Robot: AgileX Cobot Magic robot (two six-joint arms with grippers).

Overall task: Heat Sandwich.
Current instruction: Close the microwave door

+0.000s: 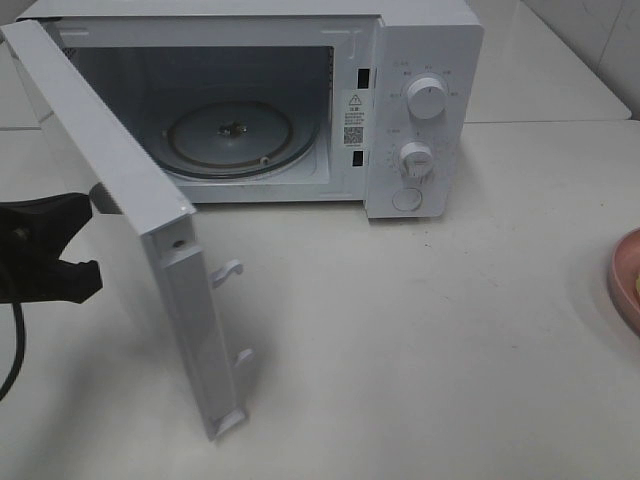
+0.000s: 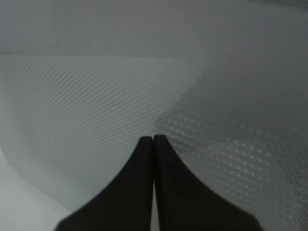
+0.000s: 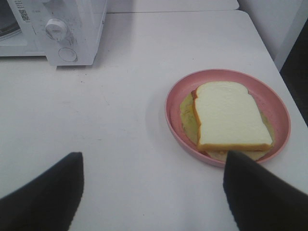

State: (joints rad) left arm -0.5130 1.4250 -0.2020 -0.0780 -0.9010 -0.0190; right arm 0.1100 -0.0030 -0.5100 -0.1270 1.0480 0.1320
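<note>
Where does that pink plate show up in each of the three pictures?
Exterior high: only the pink plate's rim shows, at the right edge.
Left wrist: not in view; only the microwave door's mesh.
Right wrist: whole plate, right of centre, carrying the sandwich.
Shared landmark: the microwave's lower dial.

Kitchen-like setting, white microwave (image 1: 300, 100), white countertop (image 1: 420, 340), tiled wall (image 1: 590, 40)

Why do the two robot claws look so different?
The left gripper has its fingers pressed together, while the right gripper is spread wide open. The left gripper sits close against the microwave door; the right gripper hangs over the table near the sandwich on its pink plate. Both are black.
</note>
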